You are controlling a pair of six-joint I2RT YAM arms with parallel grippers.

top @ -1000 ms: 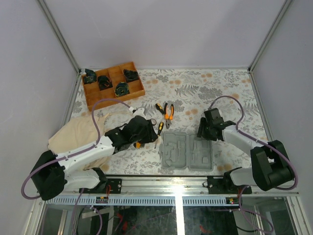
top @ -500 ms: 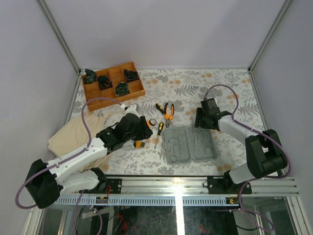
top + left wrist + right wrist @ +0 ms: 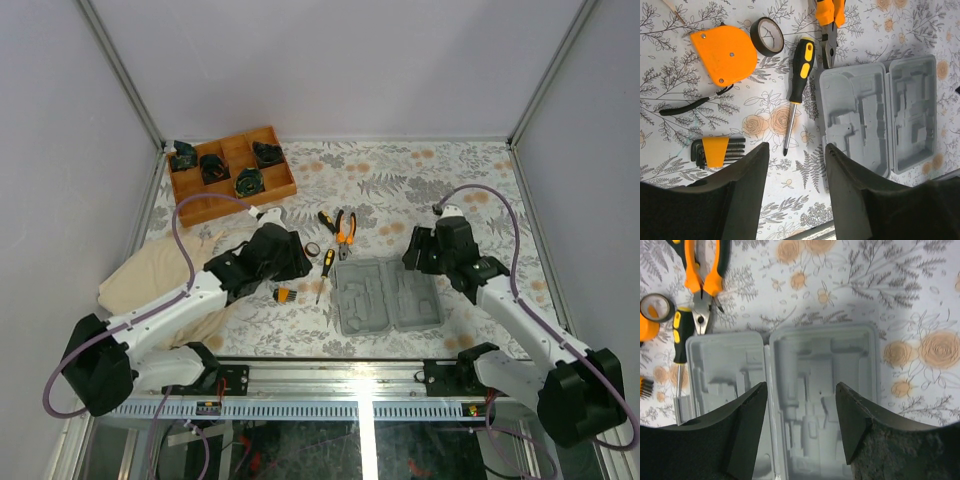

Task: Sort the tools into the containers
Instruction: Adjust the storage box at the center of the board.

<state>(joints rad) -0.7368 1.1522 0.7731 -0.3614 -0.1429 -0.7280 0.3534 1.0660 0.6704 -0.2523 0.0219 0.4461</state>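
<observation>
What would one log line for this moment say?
case open, empty | screwdriver beside it | left fingers open | right fingers open

The left arm (image 3: 170,310) stretches toward two o'clock, its left claw (image 3: 796,150) spread wide and empty. The right arm (image 3: 520,315) angles toward eleven o'clock, its right claw (image 3: 801,390) likewise parted.

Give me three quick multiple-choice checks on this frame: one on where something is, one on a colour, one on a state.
1. Where is the screwdriver nearest the case?
A. in the grey case
B. on the table beside the case
C. lying across the pliers

2. What colour are the pliers' handles?
A. red
B. blue
C. orange

3. The grey case is:
A. open and empty
B. shut
C. open with tools inside

Answers: B, it lies on the table just outside the case; C, both handles are orange; A, both halves lie open with bare moulded recesses.
</observation>
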